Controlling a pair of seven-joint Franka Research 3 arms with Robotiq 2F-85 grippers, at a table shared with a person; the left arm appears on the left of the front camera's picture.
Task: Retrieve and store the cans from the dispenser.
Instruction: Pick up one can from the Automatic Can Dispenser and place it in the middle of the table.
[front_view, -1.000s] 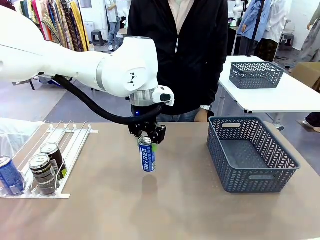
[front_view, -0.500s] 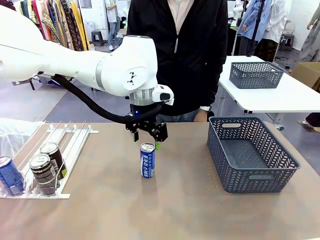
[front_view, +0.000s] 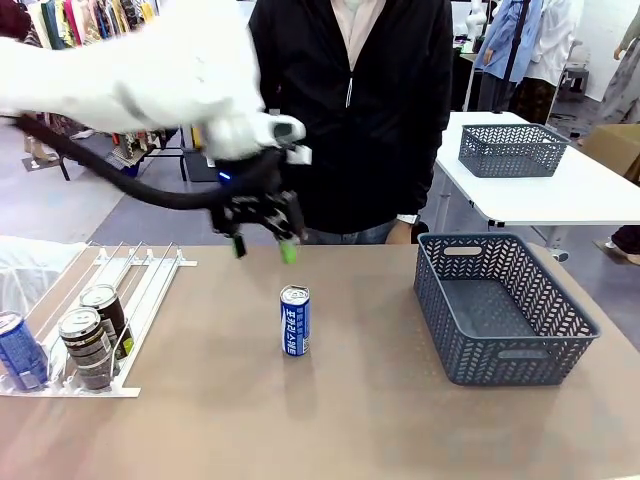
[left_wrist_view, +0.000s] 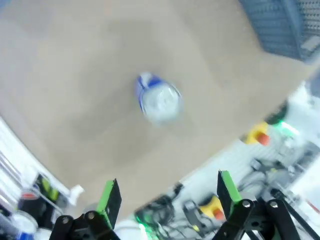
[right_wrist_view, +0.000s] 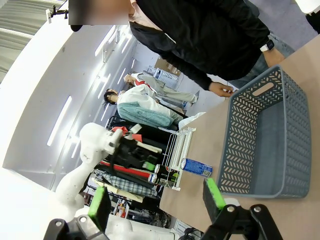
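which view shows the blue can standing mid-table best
Front view: the blue can stands upright and sharp, its lettering facing the camera. The left wrist view shows the can from above, blurred. The right wrist view shows it small and far off.

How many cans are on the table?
4. One blue can stands alone mid-table; three sit in the rack: a blue one, a dark one, another dark one behind. More may hide past the left edge.

A blue can (front_view: 295, 322) with white lettering stands upright alone at frame centre, while the white railed dispenser (front_view: 152, 278) at lower left holds two dark cans (front_view: 90, 350) and a second blue can (front_view: 20, 352).
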